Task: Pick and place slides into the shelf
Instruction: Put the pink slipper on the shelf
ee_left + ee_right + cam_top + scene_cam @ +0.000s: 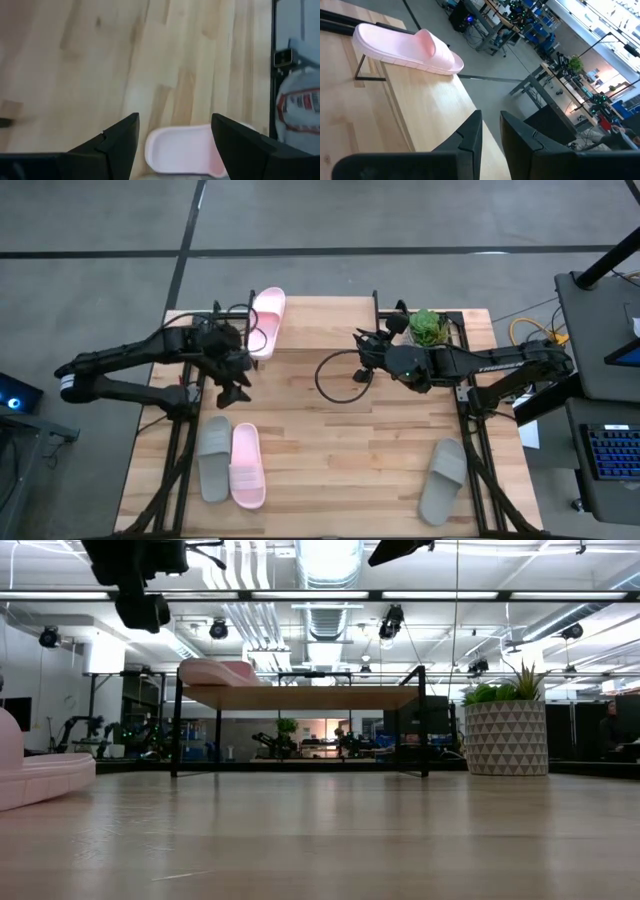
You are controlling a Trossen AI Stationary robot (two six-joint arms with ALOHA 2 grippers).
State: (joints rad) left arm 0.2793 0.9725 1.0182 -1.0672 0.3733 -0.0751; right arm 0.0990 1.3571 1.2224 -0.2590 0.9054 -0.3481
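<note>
The shelf (pixel 320 325) stands at the table's far middle. One pink slide (pixel 266 320) lies sole down across the left end of its plank, also seen in the right wrist view (pixel 407 47). My left gripper (pixel 237 388) hangs open above the table just near of the shelf's left end, tilted down; a second pink slide (pixel 182 150) lies below and near of its fingers. That slide (pixel 248 465) lies beside a grey slide (pixel 213 458) at the near left. Another grey slide (pixel 443 480) lies at the near right. My right gripper (pixel 360 345) waits at the shelf's right end, fingers nearly together, holding nothing.
A potted plant (pixel 428 328) in a patterned pot (pixel 505 730) stands at the far right, behind my right arm. A black cable loop (pixel 335 380) hangs under the right arm. Bare wood lies in the table's middle (pixel 340 450).
</note>
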